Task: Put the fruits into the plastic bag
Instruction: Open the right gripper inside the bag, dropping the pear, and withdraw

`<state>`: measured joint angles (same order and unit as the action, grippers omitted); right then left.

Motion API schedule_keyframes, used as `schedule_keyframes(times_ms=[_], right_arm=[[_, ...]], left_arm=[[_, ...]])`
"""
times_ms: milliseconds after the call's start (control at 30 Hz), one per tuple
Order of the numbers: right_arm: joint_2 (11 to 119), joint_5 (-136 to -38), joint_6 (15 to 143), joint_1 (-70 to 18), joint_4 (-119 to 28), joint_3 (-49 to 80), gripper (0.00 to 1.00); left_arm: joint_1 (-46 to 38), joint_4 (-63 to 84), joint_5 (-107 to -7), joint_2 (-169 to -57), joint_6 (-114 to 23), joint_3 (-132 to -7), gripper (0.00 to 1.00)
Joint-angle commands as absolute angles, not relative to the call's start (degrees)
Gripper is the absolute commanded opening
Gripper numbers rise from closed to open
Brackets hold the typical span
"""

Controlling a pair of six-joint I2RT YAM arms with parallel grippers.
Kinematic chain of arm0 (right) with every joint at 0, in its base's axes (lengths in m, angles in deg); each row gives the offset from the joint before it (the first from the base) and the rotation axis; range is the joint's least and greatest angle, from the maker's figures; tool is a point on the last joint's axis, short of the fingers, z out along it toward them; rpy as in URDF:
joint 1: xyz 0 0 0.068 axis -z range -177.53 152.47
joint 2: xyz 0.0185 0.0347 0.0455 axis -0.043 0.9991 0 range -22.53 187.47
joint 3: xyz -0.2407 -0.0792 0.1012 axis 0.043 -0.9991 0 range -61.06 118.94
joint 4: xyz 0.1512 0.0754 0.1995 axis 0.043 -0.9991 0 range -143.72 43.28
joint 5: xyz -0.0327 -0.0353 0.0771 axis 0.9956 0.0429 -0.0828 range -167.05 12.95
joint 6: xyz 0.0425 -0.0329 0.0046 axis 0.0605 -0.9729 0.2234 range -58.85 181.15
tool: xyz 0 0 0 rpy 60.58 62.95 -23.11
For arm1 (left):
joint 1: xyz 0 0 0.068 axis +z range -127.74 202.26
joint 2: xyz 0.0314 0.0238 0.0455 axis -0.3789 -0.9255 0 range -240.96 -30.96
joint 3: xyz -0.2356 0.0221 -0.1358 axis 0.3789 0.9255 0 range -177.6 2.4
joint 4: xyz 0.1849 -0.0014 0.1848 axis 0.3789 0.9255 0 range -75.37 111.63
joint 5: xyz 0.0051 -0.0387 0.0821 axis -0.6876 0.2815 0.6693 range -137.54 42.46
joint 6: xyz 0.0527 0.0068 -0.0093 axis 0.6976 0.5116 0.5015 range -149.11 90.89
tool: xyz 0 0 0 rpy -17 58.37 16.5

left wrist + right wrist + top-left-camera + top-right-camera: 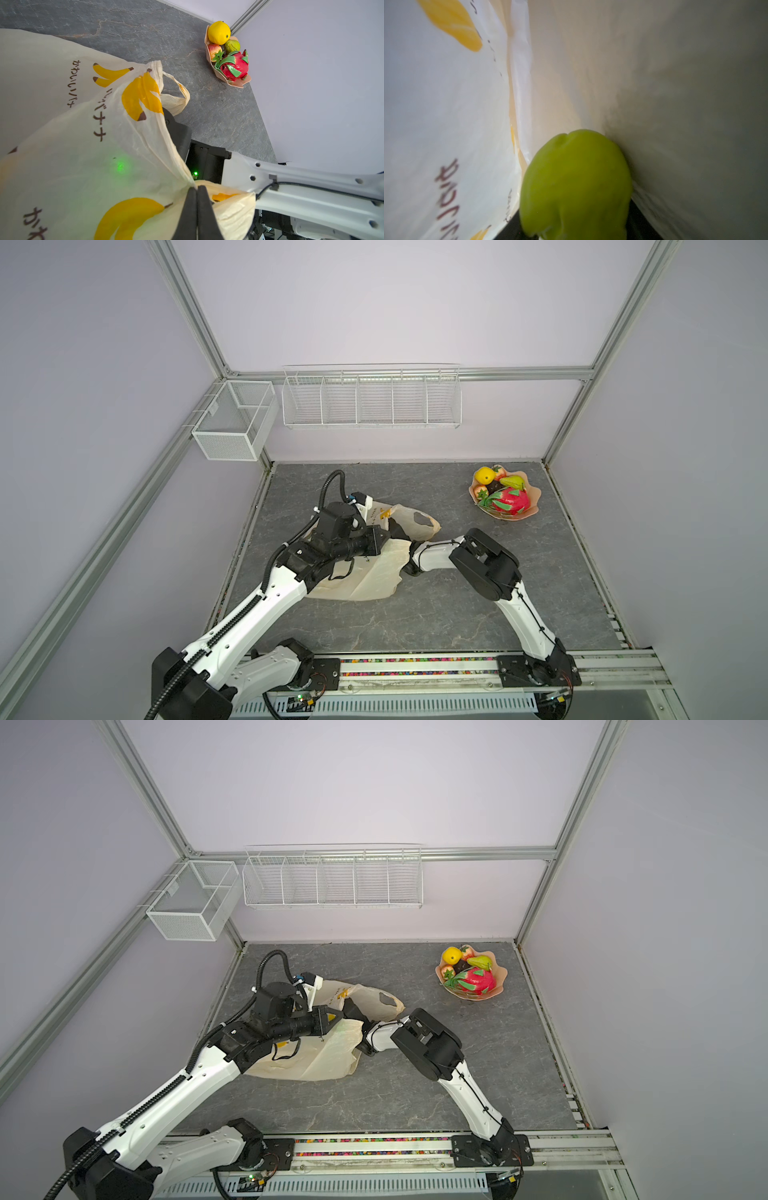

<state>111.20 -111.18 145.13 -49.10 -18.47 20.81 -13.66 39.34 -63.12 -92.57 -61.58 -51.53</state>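
Both top views give me a steep look down from high over the near edge toward the back wall [395,302], sharing the whole table [415,614], plastic bag [374,572] and bowl [535,493]. My left wrist camera sits close over the bag, facing the bowl; the right wrist camera is inside the bag, against a blurred green fruit [575,182].

White shells [282,601], black joints [486,568], ribbed black cable [291,541], seemingly hexagonal holes [252,178].

I see the plastic bag [374,576] crumpled on the table [457,605], at nine o'clock from centre. My left gripper [390,536] meets its raised rim. The right arm [436,556] enters its mouth from three o'clock. At two o'clock, the bowl [535,493] holds a dragon fruit [514,501] and a yellow fruit [484,475].
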Motion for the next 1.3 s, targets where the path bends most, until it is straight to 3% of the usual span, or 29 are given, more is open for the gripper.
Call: schedule_keyframes(times_ms=[0, 300, 567, 833, 1267], right_arm=[[111.01, -109.02, 138.73, -49.13, -32.76, 24.94, 0.57], [108.69, -110.01, 135.62, -48.74, -33.16, 26.14, 0.99], [100.34, -109.94, 127.34, -47.31, -43.96, 22.84, 0.96], [91.74, -103.85, 116.62, -45.97, -62.83, 21.23, 0.93], [78.07, -97.08, 112.27, -43.37, -69.91, 15.07, 0.89]], left_arm=[[-13.77, 38.44, -60.08, -90.67, -62.11, -50.16, 0.0], [-13.78, 37.85, -57.96, -86.18, -63.98, -44.83, 0.0], [-13.77, 40.18, -55.4, -83.7, -63.74, -44.49, 0.0], [-13.77, 40.57, -54.05, -83.36, -63.94, -44.24, 0.0], [-13.77, 39.87, -54.74, -84.68, -61.85, -44.27, 0.0]])
